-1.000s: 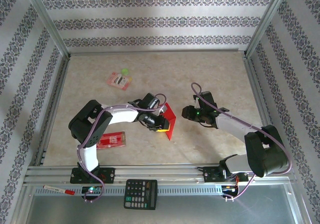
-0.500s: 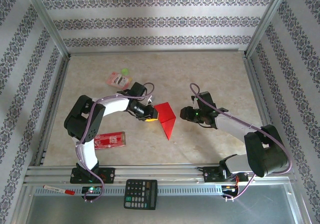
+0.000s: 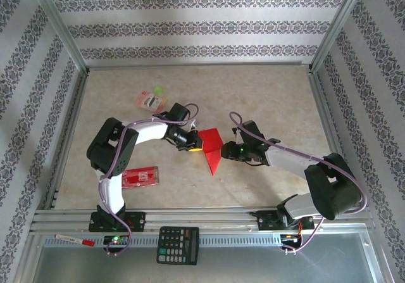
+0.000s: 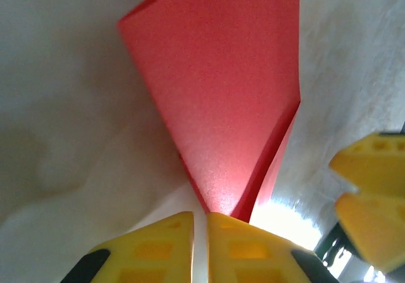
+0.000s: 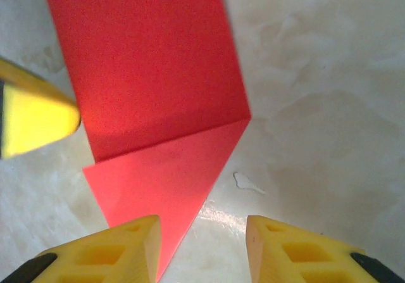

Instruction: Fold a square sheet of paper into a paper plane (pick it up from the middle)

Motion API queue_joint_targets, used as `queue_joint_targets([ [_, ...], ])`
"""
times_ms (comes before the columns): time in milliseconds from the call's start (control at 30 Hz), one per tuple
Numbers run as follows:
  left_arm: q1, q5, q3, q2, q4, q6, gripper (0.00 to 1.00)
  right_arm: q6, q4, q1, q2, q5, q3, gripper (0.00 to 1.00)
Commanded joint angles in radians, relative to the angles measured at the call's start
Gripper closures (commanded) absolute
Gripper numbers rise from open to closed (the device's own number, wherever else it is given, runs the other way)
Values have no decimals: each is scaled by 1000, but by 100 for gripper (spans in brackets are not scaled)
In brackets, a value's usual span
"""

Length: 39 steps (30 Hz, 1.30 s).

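Paper (image 3: pixel 212 145), bright red and folded into a wedge narrowing toward the arms, lies mid-tabletop (image 3: pixel 266 93) in the top view, between the two pincers. The left pincer (image 3: pixel 196 146) touches its left edge and the right pincer (image 3: pixel 223 150) sits at its right edge. A red packet (image 3: pixel 140 177) lies near the left arm, a pink packet (image 3: pixel 152 99) lies farther back, and a calculator (image 3: pixel 178 245) and pen (image 3: pixel 71 238) rest on the front ledge (image 3: pixel 253 248). In the left wrist view the left pincer (image 4: pixel 200 232) is nearly closed, just at the paper's (image 4: pixel 218 87) narrow corner. Two layers part along the right side, and the right pincer's yellow fingers (image 4: pixel 373 163) show beyond. In the right wrist view the right pincer (image 5: pixel 202 245) stands apart, holding nothing, with one finger (image 5: pixel 104 251) over the paper's (image 5: pixel 152 74) lower tip. A crease crosses the sheet, and a left pincer finger (image 5: pixel 35 115) overlaps its left edge.
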Motion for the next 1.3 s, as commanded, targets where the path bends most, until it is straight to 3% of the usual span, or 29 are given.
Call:
queue_joint_targets([
  [0,6,22,115,70,-22,37,89,32,15,9,-34,10,-32,60],
  [167,8,12,333,217,-141,99,87,40,9,12,-70,36,-34,60],
  [267,13,-24,378,202,-163,99,81,28,-7,0,-85,66,-31,60],
  [367,12,-105,263,72,-96,56,76,9,-27,-48,-96,66,-25,59],
  [500,-25,-115,41,-105,49,-35,74,-24,-43,-121,-111,57,-15,58],
  [633,-89,-42,-44,-126,147,-115,82,-43,-50,-185,-90,56,22,58],
  [767,-125,14,-3,-37,203,-148,90,-57,-61,-208,-73,38,63,57],
  [1033,-113,7,106,108,90,-61,95,-64,-72,-209,-77,6,56,57],
  [1267,-86,32,-2,76,35,6,95,-105,-143,-211,-64,-37,95,56],
])
